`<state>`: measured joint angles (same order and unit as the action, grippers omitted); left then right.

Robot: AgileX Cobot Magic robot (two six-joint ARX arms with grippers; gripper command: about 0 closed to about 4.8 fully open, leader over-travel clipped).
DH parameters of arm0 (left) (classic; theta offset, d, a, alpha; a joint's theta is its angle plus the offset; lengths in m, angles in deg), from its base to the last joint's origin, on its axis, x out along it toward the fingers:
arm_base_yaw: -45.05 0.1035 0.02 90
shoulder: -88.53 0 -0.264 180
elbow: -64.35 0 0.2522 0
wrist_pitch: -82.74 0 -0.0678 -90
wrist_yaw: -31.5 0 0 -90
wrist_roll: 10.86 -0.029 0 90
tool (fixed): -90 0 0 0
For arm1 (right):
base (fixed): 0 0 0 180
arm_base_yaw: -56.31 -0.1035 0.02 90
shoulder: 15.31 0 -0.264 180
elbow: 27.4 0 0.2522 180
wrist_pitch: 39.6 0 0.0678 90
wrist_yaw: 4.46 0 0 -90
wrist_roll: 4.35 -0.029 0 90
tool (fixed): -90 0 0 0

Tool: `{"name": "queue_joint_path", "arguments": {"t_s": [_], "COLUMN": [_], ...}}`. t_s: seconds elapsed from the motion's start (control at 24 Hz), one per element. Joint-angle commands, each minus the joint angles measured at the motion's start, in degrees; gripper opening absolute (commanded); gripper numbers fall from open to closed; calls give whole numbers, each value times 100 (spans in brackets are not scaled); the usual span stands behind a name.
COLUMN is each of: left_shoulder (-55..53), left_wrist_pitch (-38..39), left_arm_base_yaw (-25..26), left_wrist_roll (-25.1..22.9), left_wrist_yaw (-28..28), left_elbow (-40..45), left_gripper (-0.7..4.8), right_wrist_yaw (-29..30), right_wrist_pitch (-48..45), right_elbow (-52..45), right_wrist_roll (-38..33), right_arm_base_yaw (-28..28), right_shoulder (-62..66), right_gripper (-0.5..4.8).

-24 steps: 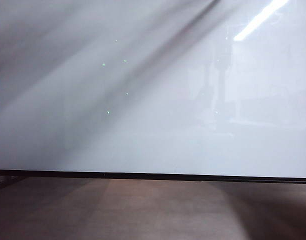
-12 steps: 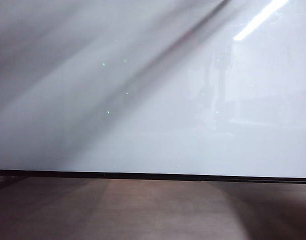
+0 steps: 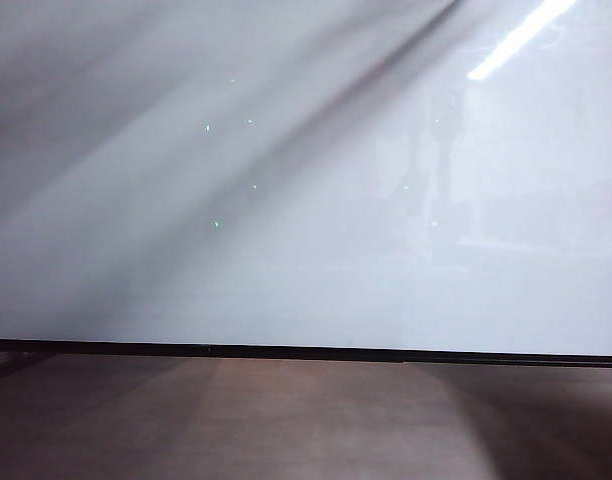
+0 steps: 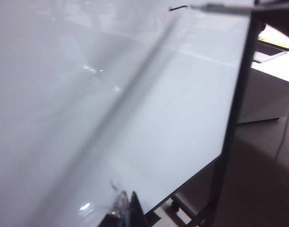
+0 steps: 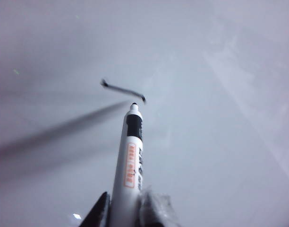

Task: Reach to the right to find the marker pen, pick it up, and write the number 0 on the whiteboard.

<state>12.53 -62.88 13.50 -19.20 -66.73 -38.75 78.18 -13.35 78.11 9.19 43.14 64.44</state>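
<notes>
1. Saw orange print on a white label along the marker pen [image 5: 130,156], too blurred to read; made out black lettering beside it.
2. Found the right gripper [image 5: 122,208] pinching the marker pen near its rear end, dark fingers [image 5: 101,213] pressed against both sides of the white barrel.
3. Noted the pen's black collar and small dark tip aimed at the whiteboard [image 5: 220,71], tip just beside the end of a short black stroke [image 5: 123,90]; could not tell whether tip and board touched.
4. Took that stroke as the only drawn part of the number 0: one slightly curved line, no closed loop.
5. Spotted the same stroke [image 4: 178,7] in the left wrist view near the whiteboard's [image 4: 182,118] upper edge, with the pen [image 4: 215,7] reaching in as a thin grey bar beside it.
6. Glimpsed only a dark sliver of the left gripper [image 4: 128,210] close to the board's lower edge; cannot tell its opening.
7. Marked a dark metal post [image 4: 239,109] framing the board's side, a foot of the stand below, brown floor [image 4: 258,179] beyond.
8. Registered in the exterior view a glossy white whiteboard [image 3: 306,250] with black bottom edge, a bright light streak [image 3: 516,38], grey diagonal shadows and tiny green specks; no arm visible there.
</notes>
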Motion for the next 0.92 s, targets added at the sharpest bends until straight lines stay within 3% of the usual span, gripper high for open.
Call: {"name": "queue_joint_path", "arguments": {"t_s": [0.04,0.29,0.92], "left_shoulder": [50,44,15], "left_wrist_pitch": [-55,20,114], "left_arm_base_yaw": [-13,-17,-120], "left_wrist_roll": [-22,-2,-24], "left_wrist_yaw": [-98,-122,-77], "left_elbow": [-17,-17,-17], "left_gripper": [-5,-5,-5], "right_wrist_yaw": [133,153,168], "right_wrist_pitch": [-44,138,-555], "right_elbow": [52,52,55], "right_wrist_roll": [-157,-197,-192], "right_arm_base_yaw": [-160,-157,-157], "right_shoulder": [-420,-232,144], "right_gripper": [-4,-4,-4]}}
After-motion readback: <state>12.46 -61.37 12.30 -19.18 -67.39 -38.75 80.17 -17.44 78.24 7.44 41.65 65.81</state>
